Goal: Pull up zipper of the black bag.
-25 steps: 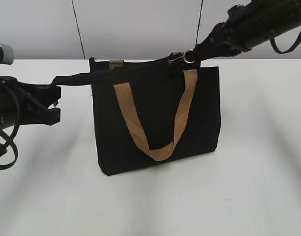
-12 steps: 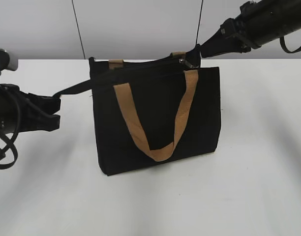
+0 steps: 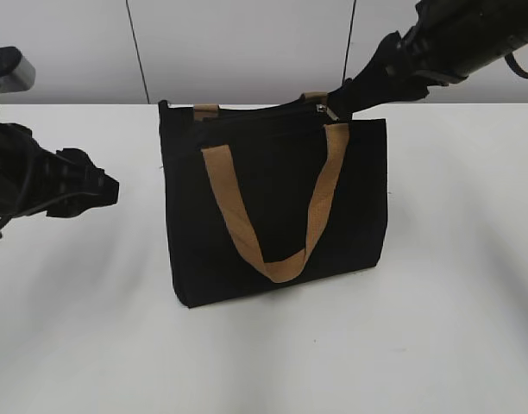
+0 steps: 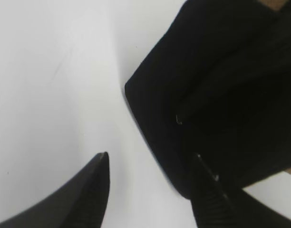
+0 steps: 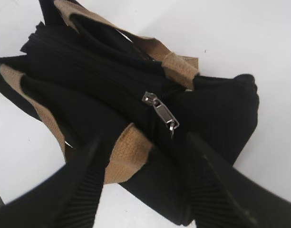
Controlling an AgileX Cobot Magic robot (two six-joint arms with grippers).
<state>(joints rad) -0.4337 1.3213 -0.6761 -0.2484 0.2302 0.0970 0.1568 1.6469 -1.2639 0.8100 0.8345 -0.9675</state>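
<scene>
The black bag (image 3: 273, 198) stands upright on the white table, its tan handles (image 3: 247, 233) hanging down its front. The zipper runs along its top edge, with the silvery pull tab (image 3: 326, 110) at the right end. In the right wrist view the pull tab (image 5: 160, 110) lies loose on the bag (image 5: 88, 71). My right gripper (image 3: 343, 93) hovers just above that end, with its open jaws (image 5: 144, 137) holding nothing. My left gripper (image 3: 109, 185) is left of the bag, clear of it. Its jaws (image 4: 151, 156) are open and empty beside the bag's corner (image 4: 221, 71).
The white table (image 3: 436, 328) spreads around the bag on all sides. A grey wall stands behind the table's far edge (image 3: 471, 105). Nothing else is on the table.
My left gripper let go of the black strap at the bag's left end; the strap is no longer stretched out. My right gripper released the pull tab, which dropped onto the bag's top.
</scene>
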